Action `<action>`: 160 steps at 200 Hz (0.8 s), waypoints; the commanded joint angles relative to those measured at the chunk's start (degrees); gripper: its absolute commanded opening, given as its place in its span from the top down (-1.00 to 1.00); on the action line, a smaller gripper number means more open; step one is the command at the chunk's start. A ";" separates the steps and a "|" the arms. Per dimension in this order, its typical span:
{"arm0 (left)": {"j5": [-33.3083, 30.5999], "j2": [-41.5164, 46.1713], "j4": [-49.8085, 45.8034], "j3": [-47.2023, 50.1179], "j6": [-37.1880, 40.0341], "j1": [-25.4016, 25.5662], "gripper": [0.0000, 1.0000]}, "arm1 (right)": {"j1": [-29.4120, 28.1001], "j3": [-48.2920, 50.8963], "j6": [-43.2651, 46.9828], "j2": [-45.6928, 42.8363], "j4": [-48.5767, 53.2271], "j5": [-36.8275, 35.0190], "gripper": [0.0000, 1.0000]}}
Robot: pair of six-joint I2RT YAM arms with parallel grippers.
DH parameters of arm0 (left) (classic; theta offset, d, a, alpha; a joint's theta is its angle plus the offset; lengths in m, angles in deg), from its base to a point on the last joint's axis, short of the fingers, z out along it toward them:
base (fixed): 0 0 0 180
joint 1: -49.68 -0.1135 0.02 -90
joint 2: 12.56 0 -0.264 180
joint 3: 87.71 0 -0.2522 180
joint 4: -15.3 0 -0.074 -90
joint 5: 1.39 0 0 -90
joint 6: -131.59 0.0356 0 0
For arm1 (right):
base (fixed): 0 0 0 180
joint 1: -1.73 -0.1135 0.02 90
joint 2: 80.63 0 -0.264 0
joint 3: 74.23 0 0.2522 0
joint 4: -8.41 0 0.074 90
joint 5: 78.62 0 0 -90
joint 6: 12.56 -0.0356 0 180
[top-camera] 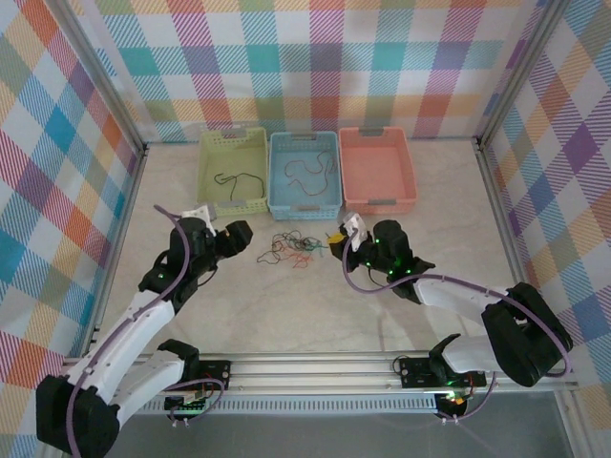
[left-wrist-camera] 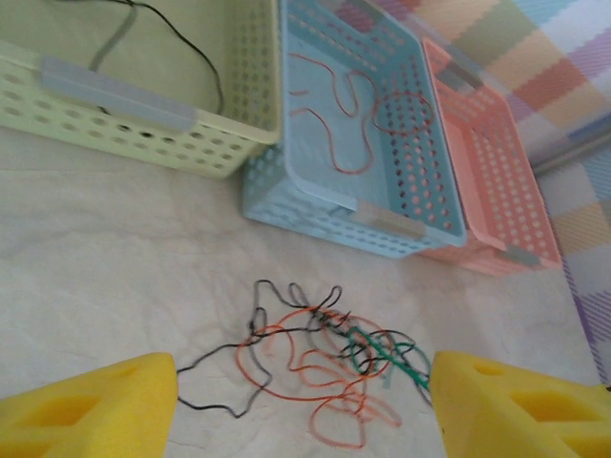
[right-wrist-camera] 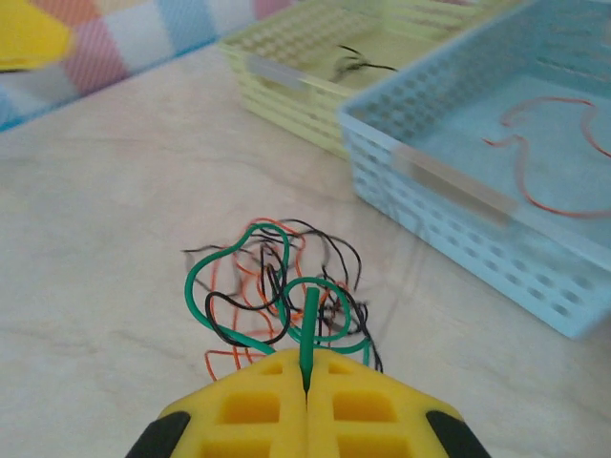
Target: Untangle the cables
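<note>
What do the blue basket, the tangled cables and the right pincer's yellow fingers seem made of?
The blue basket looks like moulded plastic, matt: even rows of holes in its walls. The cables seem thin wire in smooth plastic sheath, orange, black, green; they curl loosely. The right pincer has matt yellow fingers with square recesses, probably plastic.

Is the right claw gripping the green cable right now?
Yes, the green cable runs straight into the seam where the right claw is shut on it.

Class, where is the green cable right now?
In the right wrist view, the green cable loops through the tangle before the blue basket, one end pinched in the shut right gripper.
</note>
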 commanded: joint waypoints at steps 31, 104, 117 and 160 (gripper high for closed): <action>11.20 -15.19 -0.94 -8.99 3.16 4.88 -0.36 | -0.75 -0.48 2.43 0.49 -4.23 9.11 1.00; 17.51 -27.35 -2.82 -14.15 4.32 8.50 -0.12 | -0.75 -1.62 2.46 1.57 -2.48 8.51 1.00; 18.42 -28.14 -2.99 -14.56 4.35 8.73 -0.11 | -0.75 -1.68 2.46 1.57 -2.38 8.32 1.00; 19.57 -28.95 -3.32 -15.44 4.49 9.39 -0.21 | -0.75 -2.36 2.42 2.01 -0.90 6.24 1.00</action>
